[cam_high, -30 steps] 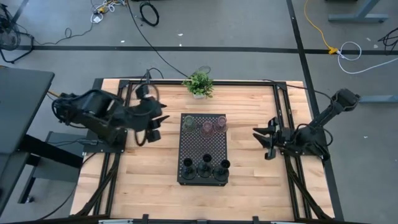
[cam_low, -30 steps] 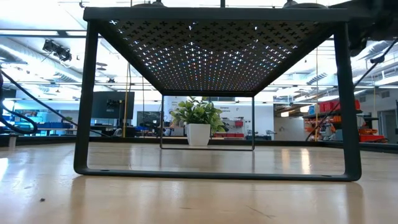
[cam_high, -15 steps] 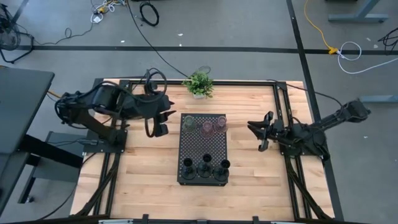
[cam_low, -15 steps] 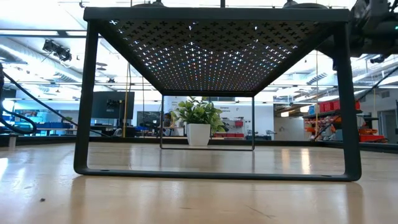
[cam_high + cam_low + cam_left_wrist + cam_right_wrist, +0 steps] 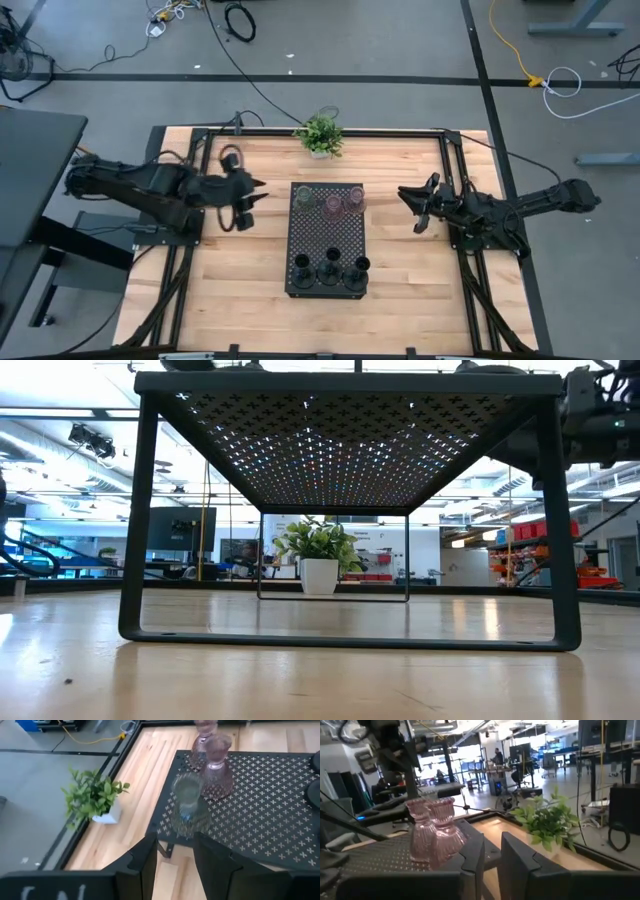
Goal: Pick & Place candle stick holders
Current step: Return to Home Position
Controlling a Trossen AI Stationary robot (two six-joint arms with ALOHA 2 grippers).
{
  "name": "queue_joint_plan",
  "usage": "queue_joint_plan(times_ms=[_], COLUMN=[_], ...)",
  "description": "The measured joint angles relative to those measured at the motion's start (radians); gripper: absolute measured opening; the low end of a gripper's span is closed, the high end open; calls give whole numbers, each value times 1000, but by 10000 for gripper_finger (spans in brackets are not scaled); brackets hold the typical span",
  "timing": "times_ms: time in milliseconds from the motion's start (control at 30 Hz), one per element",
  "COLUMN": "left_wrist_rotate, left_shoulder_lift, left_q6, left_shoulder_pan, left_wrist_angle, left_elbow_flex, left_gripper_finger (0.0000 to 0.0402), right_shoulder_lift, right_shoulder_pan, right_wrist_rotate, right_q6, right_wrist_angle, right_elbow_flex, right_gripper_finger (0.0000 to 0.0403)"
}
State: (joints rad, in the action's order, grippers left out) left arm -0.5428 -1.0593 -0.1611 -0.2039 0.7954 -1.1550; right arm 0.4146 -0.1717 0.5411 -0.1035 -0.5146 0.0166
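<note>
Three glass cups stand in the far row of the black perforated tray (image 5: 325, 238): an olive-green one (image 5: 305, 200) and two pinkish ones (image 5: 331, 203) (image 5: 353, 200). Three black holders (image 5: 328, 268) stand in the tray's near row. My left gripper (image 5: 250, 200) is open and empty left of the tray's far left corner, pointing at the olive-green cup (image 5: 187, 800). My right gripper (image 5: 412, 207) is open and empty right of the tray, pointing at the pinkish cups (image 5: 432, 832).
A small green potted plant (image 5: 319, 135) stands at the table's far edge behind the tray. The tray stands raised on legs (image 5: 140, 530), with bare wooden table (image 5: 240, 280) to its left and right. Black frame rails run along the table's edges.
My right gripper has gone toward the table's left and far edges, closer to the tray's far right corner, as its arm stretched out low. My left arm has also stretched out lower; its gripper swung a little toward the far edge and came back beside the tray.
</note>
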Motion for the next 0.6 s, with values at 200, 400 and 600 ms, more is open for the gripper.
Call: queue_joint_plan(times_ms=[200, 400, 600], left_wrist_rotate=[6, 30, 64], left_shoulder_lift=[215, 405, 555], left_q6=[-48, -63, -62], left_shoulder_pan=[-3, -3, -3], left_wrist_angle=[-137, -303, -446], left_elbow_flex=[274, 516, 694], left_gripper_finger=[128, 128, 128], right_shoulder_lift=[-41, -68, -76], right_shoulder_pan=[74, 170, 265], right_wrist_rotate=[-54, -152, -216], right_q6=[7, -8, -67], right_wrist_angle=[15, 45, 141], right_elbow_flex=[0, 0, 0], right_gripper_finger=[63, 63, 63])
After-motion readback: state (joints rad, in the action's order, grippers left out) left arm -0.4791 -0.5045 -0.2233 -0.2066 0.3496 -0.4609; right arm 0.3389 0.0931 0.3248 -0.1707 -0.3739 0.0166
